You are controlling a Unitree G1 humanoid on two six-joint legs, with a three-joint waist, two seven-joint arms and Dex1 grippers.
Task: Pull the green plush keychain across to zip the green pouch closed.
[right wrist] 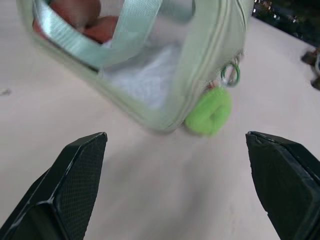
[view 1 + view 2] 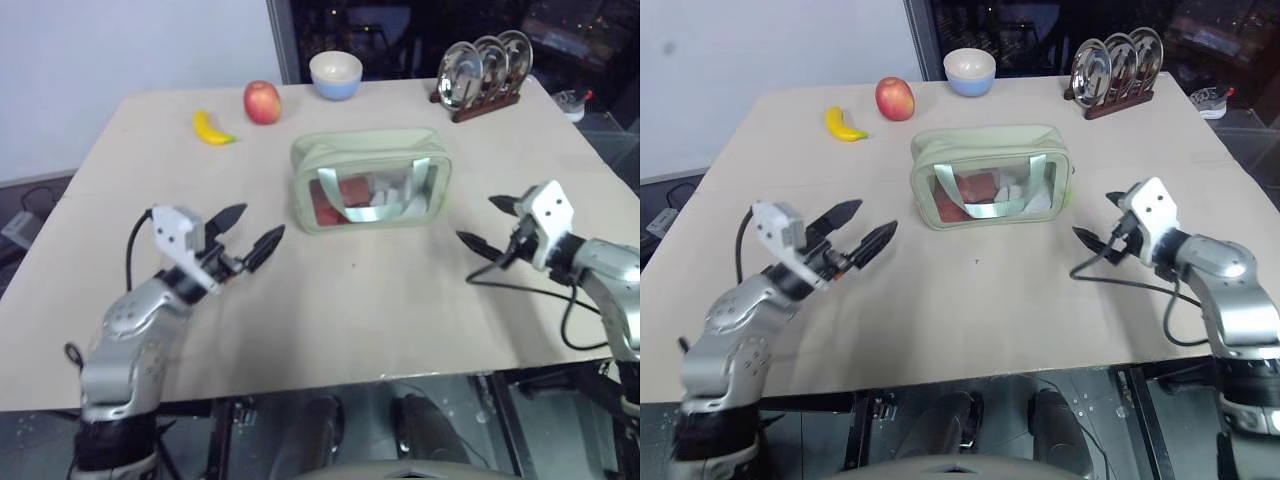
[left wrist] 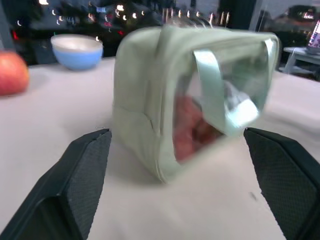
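The green pouch point(image 2: 370, 180) stands upright on the middle of the table, its clear window and mint straps facing me, with reddish items inside. The green plush keychain point(image 1: 210, 111) hangs from a ring at the pouch's right end and rests on the table against the bottom corner. My left gripper point(image 2: 255, 228) is open and holds nothing, hovering to the left of the pouch and nearer to me. My right gripper point(image 2: 482, 222) is also open and holds nothing, a short way off the pouch's right end. Neither gripper touches the pouch.
Along the back of the table are a banana point(image 2: 212, 128), a red apple point(image 2: 262, 102), a pale bowl point(image 2: 336, 75) and a rack of metal plates point(image 2: 485, 70). The table's front edge point(image 2: 330, 378) runs just below both arms.
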